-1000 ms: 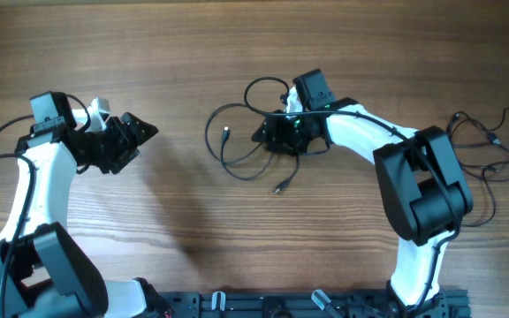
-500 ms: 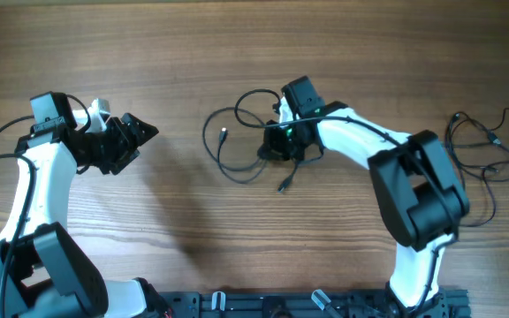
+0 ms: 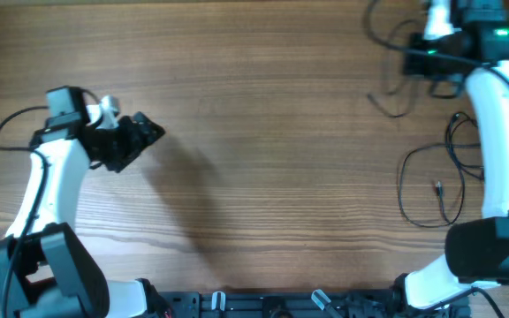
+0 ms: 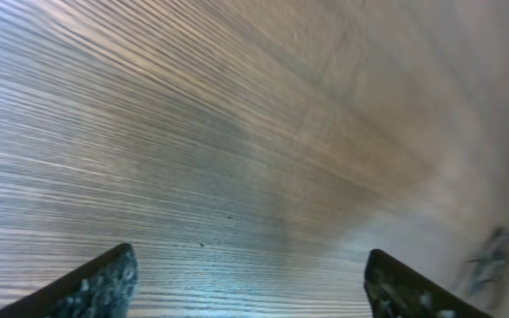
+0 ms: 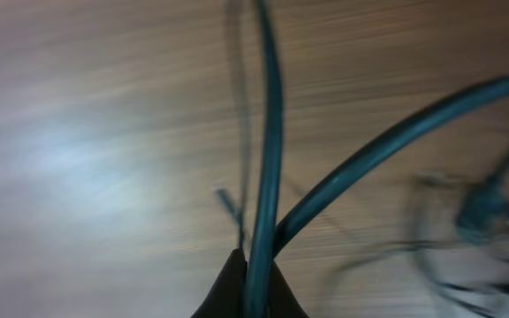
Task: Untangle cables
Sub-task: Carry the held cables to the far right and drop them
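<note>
1. The right hand (image 3: 418, 62) sits at the far right corner of the table (image 3: 263, 132). Its wrist view shows the jaws pinched tight on a dark cable (image 5: 270, 132), which rises straight out of the closed tips.
2. From that grip the held cable trails left and a little nearer, hanging in loose loops. A second strand curves off to the right in the wrist view. That view is blurred, so I cannot tell whether the two strands cross or only overlap.
3. A second cable (image 3: 402, 190) lies on the table well nearer than the right hand. It is an open loop by the right edge, with a small plug end inside it. It looks apart from the held one, though the right arm hides where they might meet.
4. The left hand (image 3: 148, 134) hovers over bare wood far off at the left. Its fingertips (image 4: 104, 283) are spread wide with nothing between them.
5. Both cables lie well to the right of the left hand, so the right arm is plainly the nearer one.
6. My judgement is that the next move depends on drawing the held cable clear of the loop lying nearer.
</note>
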Available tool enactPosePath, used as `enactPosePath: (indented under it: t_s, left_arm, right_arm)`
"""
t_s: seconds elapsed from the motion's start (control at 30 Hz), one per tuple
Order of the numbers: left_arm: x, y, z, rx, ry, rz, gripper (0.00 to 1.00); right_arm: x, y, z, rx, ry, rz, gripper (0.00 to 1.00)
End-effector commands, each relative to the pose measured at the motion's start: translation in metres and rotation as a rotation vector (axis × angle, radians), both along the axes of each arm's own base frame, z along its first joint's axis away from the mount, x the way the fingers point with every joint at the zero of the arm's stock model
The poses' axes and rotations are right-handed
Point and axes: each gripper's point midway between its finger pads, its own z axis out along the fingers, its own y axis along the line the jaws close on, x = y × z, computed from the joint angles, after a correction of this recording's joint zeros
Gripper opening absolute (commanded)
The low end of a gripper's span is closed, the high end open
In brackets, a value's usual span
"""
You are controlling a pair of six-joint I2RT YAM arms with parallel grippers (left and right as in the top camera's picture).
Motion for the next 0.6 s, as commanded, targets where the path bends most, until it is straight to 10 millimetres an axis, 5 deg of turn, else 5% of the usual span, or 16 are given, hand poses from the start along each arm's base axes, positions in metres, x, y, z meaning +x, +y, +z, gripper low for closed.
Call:
enactPosePath:
  t_s: [0.0,0.1,0.4,0.57]
  left_arm:
    - [-0.001,-0.017,-0.003,0.155,-0.001,-0.079,0.92]
    - [-0.002,-0.041,-0.005,0.193,-0.007,-0.157,0.95]
    - [-0.004,-0.078,-0.003,0.197,-0.039,-0.266,0.96]
    - [-0.001,-0.080,-0.002,0.206,-0.055,-0.269,1.00]
  right_arm:
    - [-0.013,-0.090,0.021,-0.135,-0.043,-0.258,0.04]
    - [-0.018,-0.133,0.024,-0.093,-0.086,-0.338,0.04]
    - [0.008,-0.145,0.050,0.187,-0.313,-0.261,0.04]
    - [0.020,-0.144,0.010,0.315,-0.241,-0.279,0.04]
